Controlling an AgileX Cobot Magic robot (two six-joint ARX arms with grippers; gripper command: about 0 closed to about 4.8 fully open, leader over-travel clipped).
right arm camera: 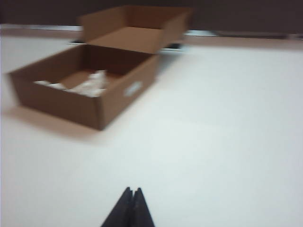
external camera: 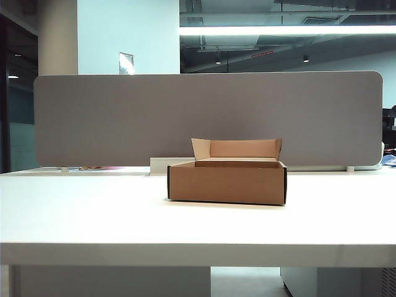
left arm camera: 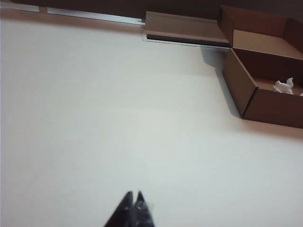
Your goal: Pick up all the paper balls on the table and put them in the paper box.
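Left gripper: jaws closed, empty, above bare table; paper balls: white crumpled wads inside the paper box, likely featherlight, soft, best pinched across the bulk; right gripper: jaws closed, empty, near the box.

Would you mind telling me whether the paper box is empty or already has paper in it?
Not empty: both wrist views show crumpled white paper balls lying inside the open paper box.
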